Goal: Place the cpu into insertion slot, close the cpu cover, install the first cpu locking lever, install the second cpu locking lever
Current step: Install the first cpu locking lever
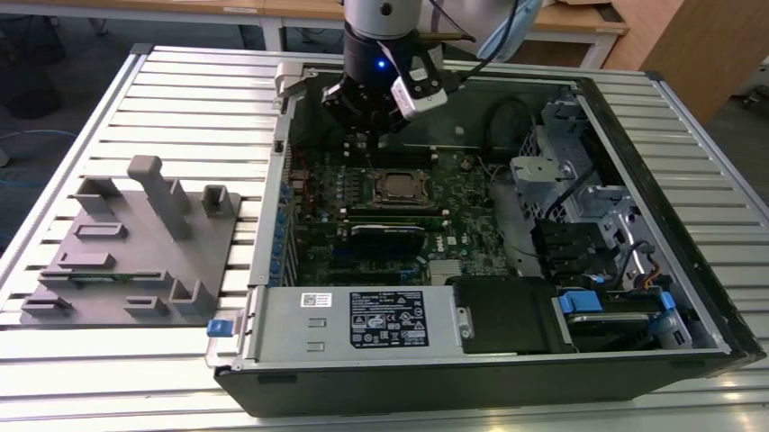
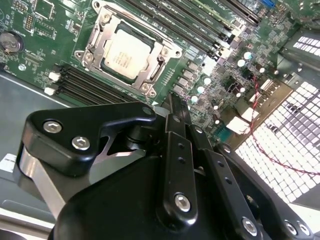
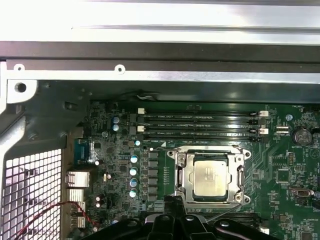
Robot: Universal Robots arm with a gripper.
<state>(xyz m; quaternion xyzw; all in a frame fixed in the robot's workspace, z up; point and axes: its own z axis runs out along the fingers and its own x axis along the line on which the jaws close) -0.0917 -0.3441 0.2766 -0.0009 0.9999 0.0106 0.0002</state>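
In the exterior view the gripper [image 1: 359, 135] is hanging inside the case [image 1: 723, 297], just beside the slot [image 1: 373, 191]. In both wrist views its fingers [image 2: 175, 150] are pressing together, empty and near the slot. The cpu [image 2: 126, 52] is sitting in it, with the cover [image 2: 159, 67] lying flat over its edges.

Grey fixture [image 1: 126, 261] (moulded) lies beside the computer case [image 1: 481, 382].
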